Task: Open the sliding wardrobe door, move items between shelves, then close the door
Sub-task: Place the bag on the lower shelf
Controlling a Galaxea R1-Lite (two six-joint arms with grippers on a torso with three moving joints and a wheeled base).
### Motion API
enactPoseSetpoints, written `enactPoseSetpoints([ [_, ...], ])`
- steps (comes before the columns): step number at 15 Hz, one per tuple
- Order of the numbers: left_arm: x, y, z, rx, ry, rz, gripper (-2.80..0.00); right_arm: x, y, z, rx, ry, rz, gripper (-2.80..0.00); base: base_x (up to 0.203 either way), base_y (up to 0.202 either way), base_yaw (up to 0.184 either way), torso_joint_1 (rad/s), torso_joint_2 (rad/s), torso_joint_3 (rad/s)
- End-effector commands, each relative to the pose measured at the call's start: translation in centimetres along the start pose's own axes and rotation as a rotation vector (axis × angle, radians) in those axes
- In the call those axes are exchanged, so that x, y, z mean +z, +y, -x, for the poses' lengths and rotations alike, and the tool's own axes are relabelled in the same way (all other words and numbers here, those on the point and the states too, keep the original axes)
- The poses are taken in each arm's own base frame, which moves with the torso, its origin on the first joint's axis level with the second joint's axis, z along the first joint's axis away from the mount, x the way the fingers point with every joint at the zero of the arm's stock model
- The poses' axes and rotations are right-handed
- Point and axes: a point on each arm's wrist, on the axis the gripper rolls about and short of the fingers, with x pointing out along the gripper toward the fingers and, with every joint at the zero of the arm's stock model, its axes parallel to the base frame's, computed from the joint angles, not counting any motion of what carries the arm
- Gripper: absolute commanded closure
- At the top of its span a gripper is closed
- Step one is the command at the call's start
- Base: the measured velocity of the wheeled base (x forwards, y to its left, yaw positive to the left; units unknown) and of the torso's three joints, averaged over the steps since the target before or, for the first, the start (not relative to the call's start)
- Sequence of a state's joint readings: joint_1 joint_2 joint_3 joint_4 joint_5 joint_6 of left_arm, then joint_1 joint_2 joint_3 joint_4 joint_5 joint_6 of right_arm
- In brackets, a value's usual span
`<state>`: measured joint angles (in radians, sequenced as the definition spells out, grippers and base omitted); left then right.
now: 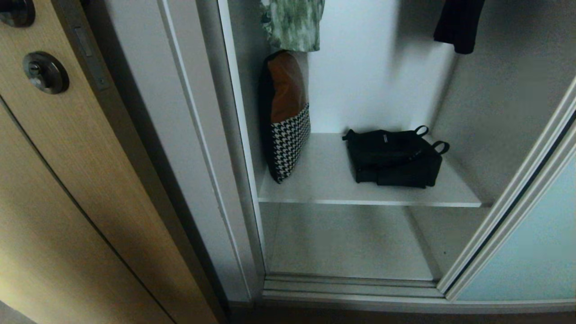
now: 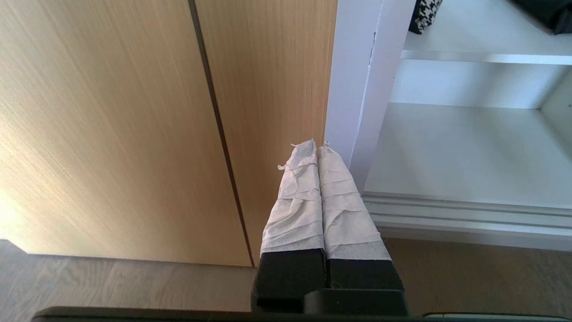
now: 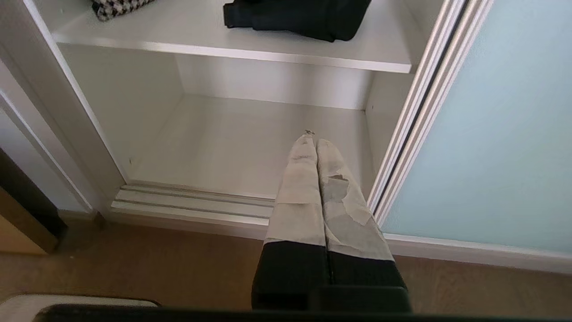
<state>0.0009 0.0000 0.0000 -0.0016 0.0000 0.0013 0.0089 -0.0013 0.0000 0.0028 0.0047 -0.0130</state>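
Both grippers hang low in front of the wardrobe with nothing in them: the left gripper (image 2: 316,147) has its wrapped fingers pressed together near the light wood door (image 1: 67,189), and the right gripper (image 3: 312,142) has its fingers together too, before the open lower compartment. Neither shows in the head view. To the right, the sliding wardrobe door (image 1: 531,243), frosted pale blue-green in a silver frame, stands slid aside, leaving the opening clear. Inside, the upper shelf (image 1: 328,189) carries both items, while the lower shelf (image 1: 346,252) is bare. A black bag (image 1: 393,157) with thin straps lies toward the right of the upper shelf. On the left, a houndstooth cushion (image 1: 288,121) with a brown top stands upright against the side wall.
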Motion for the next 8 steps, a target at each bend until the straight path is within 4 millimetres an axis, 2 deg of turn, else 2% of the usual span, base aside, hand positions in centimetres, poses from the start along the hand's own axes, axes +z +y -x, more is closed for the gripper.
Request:
enactPoseSetpoints([
  [1, 0.0, 0.0, -0.01, 0.001, 0.002, 0.0, 0.0, 0.01, 0.0, 0.01, 0.002, -0.003, 0.03, 0.0, 0.0, 0.0, 0.0, 0.0, 0.0, 0.0],
  [8, 0.0, 0.0, -0.01, -0.001, 0.002, 0.0, 0.0, -0.01, 0.02, 0.01, 0.006, -0.002, 0.061, 0.0, 0.0, 0.0, 0.0, 0.0, 0.0, 0.0],
])
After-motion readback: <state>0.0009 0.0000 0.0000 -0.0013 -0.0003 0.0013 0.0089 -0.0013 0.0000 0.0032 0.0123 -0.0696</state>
